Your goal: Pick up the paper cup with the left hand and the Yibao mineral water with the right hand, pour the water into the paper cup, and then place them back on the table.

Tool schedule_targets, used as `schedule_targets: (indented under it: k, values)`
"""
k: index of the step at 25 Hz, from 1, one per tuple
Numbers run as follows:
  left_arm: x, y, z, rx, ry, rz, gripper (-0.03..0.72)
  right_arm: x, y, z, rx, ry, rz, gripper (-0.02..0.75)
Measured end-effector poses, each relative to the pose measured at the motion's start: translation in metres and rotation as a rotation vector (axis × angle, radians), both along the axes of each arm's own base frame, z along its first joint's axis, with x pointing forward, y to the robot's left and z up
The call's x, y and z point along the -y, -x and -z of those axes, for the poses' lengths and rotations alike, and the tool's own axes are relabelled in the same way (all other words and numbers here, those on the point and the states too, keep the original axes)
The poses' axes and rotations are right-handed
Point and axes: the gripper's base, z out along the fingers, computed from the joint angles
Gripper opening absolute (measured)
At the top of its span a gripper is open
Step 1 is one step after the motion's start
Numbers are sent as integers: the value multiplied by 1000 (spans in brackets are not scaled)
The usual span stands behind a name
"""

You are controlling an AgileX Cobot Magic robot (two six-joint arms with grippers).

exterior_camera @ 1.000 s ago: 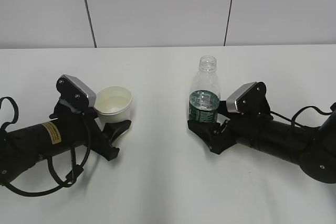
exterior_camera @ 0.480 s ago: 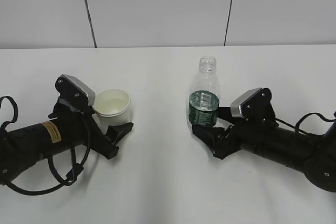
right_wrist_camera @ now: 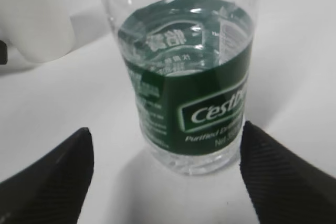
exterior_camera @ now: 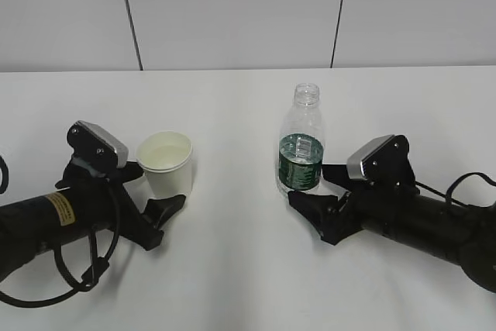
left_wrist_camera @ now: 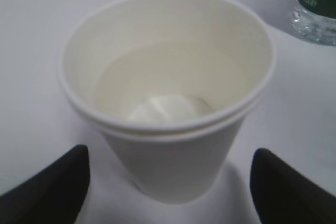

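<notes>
The paper cup [exterior_camera: 165, 165] stands upright on the white table [exterior_camera: 248, 269], left of centre, with water in it. It fills the left wrist view [left_wrist_camera: 168, 103]. My left gripper [exterior_camera: 160, 184] is open, its fingertips [left_wrist_camera: 58, 182] wide apart on both sides of the cup's base, not touching it. The Yibao mineral water [exterior_camera: 302, 149] stands upright and uncapped right of centre, with water up to its green label [right_wrist_camera: 194, 93]. My right gripper [exterior_camera: 310, 184] is open, its fingertips [right_wrist_camera: 283, 171] flanking the bottle's base.
A grey panelled wall with dark seams [exterior_camera: 232, 13] rises behind the table. The cup shows at the upper left of the right wrist view [right_wrist_camera: 37, 19]; the bottle's base shows at the upper right of the left wrist view [left_wrist_camera: 317, 3]. Both arms lie low over the table.
Both arms have drawn back toward the near side, the left one leftward and the right one rightward. Cup and bottle have stayed in place on the table.
</notes>
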Motion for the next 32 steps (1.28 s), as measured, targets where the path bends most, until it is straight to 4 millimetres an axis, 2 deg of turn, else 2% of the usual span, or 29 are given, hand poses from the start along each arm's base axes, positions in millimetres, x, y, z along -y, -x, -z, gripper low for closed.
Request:
schedule_targets:
  k: [9,21,28,32]
  values:
    - [-9,18,-9,-19,-2,-38,591,9,33,-6,-52,27,39,631]
    - [-16,33,-42,-27,-77,-29,591,18,71,-23,-79,32,78,614]
    - [-23,39,-69,-19,-142,-56,591,21,84,-39,-57,4,101,607]
    - [-28,44,-78,-52,-169,-92,585,21,85,-50,-15,-6,102,598]
